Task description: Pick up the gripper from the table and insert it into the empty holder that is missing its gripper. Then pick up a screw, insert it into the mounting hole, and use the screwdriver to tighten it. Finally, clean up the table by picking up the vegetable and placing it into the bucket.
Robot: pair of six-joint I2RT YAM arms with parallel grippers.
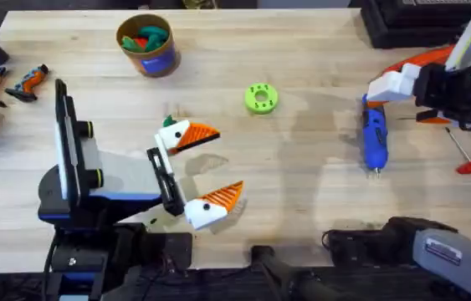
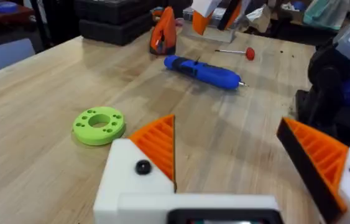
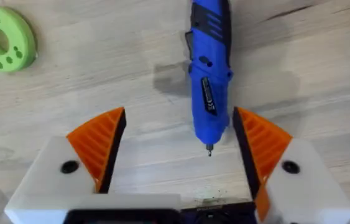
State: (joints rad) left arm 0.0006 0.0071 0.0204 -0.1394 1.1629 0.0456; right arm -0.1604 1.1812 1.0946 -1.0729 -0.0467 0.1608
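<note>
Your right gripper (image 3: 178,149) hung with its fingers spread apart, empty, straddling the tip of the blue electric screwdriver (image 3: 209,68), whose long axis ran straight away from it. Beyond, the vegetable still lay on the table; your left gripper (image 1: 206,167) also gaped.

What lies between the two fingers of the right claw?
In the right wrist view, the blue screwdriver lies on the table between the open right claw's fingers.

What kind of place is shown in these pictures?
Probably a robotics workshop or lab bench. A wooden table carries a blue electric screwdriver, a red-handled hand tool and a lime-green disc, and the left gripper and right gripper work over it.
</note>
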